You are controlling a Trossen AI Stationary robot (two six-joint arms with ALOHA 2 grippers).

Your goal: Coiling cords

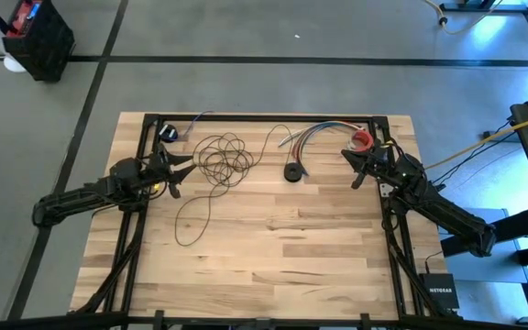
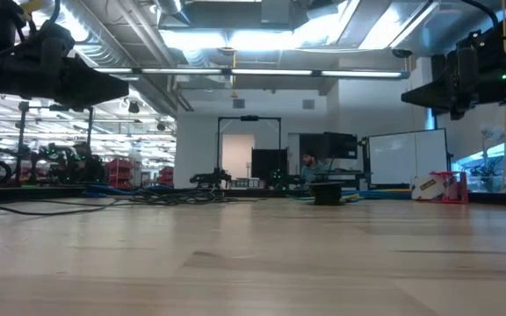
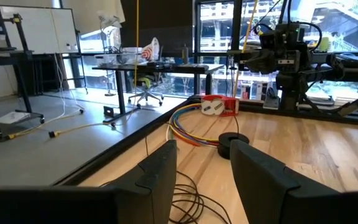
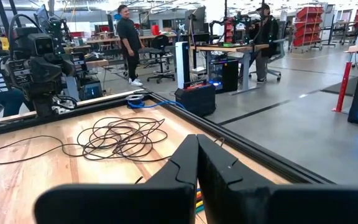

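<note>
Hovering above the left part of the table, the left gripper (image 1: 183, 170) has its jaws apart with nothing between them, its fingers (image 3: 160, 171) pointing at the tangle of cord just ahead. The right gripper (image 1: 354, 168) hangs over the right part near the far edge, jaws pressed together and empty, its fingers (image 4: 185, 163) side by side.

The cord (image 1: 224, 158) lies in a loose heap of loops on the far-left part of the wooden table (image 1: 273, 266); one strand trails toward the near side in a long curve, another runs right to the small black puck (image 1: 293, 171), which sits flat between the two grippers. The near half of the table is bare wood, and the gap between puck and right gripper is open.

Along the far edge, a bundle of coloured wires (image 1: 324, 133) fans out from a red piece (image 1: 362, 139) just beside the right gripper. A small dark object (image 1: 167, 133) rests at the far-left corner.

A yellow cable (image 1: 470, 151) runs off to the right beyond the table. People stand and sit in the room behind.
</note>
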